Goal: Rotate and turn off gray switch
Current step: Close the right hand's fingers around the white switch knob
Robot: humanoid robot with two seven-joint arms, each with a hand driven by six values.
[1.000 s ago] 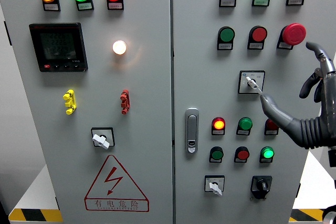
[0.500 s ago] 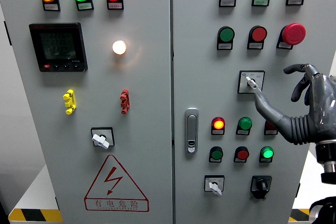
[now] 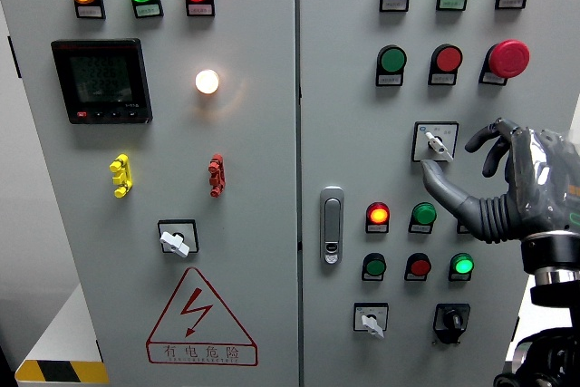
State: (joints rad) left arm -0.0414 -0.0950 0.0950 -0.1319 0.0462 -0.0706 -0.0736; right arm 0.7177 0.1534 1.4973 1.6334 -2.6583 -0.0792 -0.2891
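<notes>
The gray rotary switch [image 3: 435,142] sits in a square black-framed plate on the right door, its white lever pointing down-right. My right hand [image 3: 449,153] comes in from the right edge and hovers at the switch. The thumb [image 3: 441,183] reaches up from below, its tip just under the lever. The curled fingers [image 3: 485,136] arch to the right of the plate. Nothing is gripped and the hand is open. Whether the thumb touches the lever cannot be told. My left arm is out of view.
Round buttons and lamps surround the switch: a red mushroom button [image 3: 508,58] above right, a lit red lamp [image 3: 379,216] and green button [image 3: 422,216] below. A door handle [image 3: 333,224] is to the left. Similar gray switches [image 3: 174,240] [image 3: 370,321] lie lower.
My right hand has dropped and moved left toward the gray switch. Its curled fingers came nearer the plate, and the thumb slid under the lever.
</notes>
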